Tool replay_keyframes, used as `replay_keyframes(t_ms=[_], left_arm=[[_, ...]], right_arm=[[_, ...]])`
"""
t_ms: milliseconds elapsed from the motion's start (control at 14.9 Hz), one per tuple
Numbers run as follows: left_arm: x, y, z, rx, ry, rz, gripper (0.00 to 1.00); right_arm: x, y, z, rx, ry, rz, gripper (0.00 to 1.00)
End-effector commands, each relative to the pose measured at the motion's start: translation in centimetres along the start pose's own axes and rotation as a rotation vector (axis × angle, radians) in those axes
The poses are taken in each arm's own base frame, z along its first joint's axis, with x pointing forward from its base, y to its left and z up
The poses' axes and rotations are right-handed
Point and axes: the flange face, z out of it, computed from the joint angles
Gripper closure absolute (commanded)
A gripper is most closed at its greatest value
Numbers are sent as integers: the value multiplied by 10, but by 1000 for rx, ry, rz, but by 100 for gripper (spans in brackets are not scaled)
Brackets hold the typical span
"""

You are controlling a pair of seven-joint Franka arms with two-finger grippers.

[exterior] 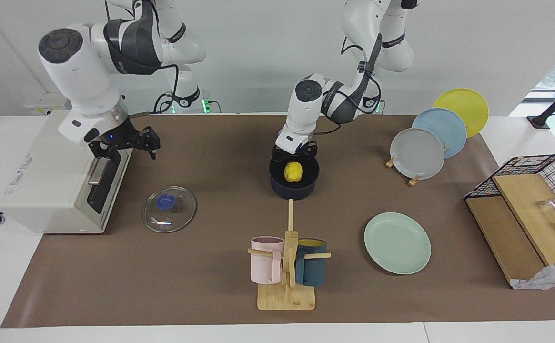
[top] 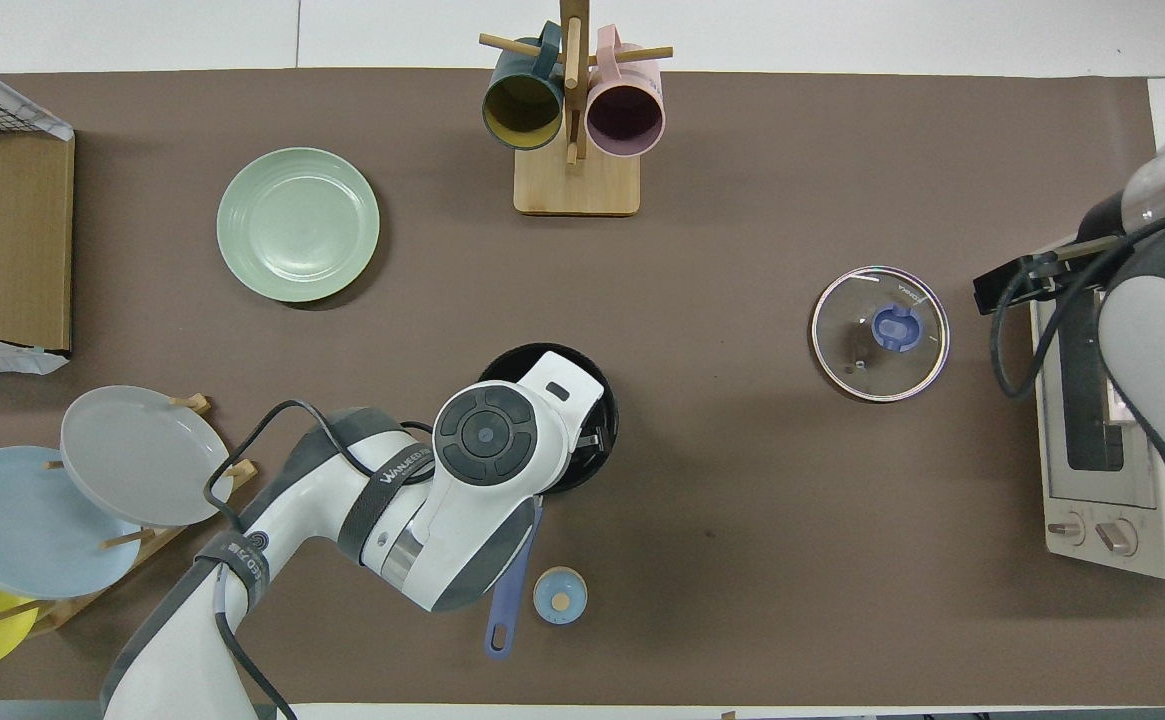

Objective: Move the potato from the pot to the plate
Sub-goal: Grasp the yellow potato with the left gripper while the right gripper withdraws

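Observation:
The yellow potato lies inside the dark navy pot in the middle of the table. My left gripper hangs straight down right over the potato, at the pot's rim; whether it touches the potato I cannot tell. In the overhead view the left hand covers the potato and most of the pot; the blue handle points toward the robots. The mint-green plate lies empty, farther from the robots, toward the left arm's end. My right gripper moves in the air in front of the toaster oven.
A glass lid lies near the toaster oven. A mug rack with a pink and a teal mug stands farther out than the pot. Grey, blue and yellow plates lean in a rack. A wire basket with boards and a small blue disc are also there.

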Motion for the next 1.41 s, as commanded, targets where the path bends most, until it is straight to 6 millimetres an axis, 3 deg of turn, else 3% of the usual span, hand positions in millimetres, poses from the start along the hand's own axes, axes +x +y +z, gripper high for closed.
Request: replay_keyframes(t_ms=[0, 335, 402, 670, 872, 939, 1140, 1341], left_arm=[[-1, 2, 18, -8, -1, -14, 0], [-1, 2, 18, -8, -1, -13, 0], [-1, 2, 18, -7, -2, -13, 7], [0, 2, 17, -6, -3, -11, 65], [0, 3, 16, -3, -7, -10, 96], [1, 4, 14, -5, -5, -13, 100], [7, 5, 5, 2, -16, -22, 100], [17, 4, -25, 12, -36, -35, 100]], right_arm=[[-15, 0, -7, -10, -43, -4, 0], [-19, 12, -8, -3, -49, 28, 0], [-20, 11, -9, -3, -49, 33, 0], [-20, 13, -9, -9, -43, 34, 0], [-24, 11, -8, -5, -77, 32, 0], [-25, 10, -8, -4, -86, 32, 0], [-33, 11, -8, -3, -83, 43, 0], [-33, 8, -11, -8, -75, 79, 0]])
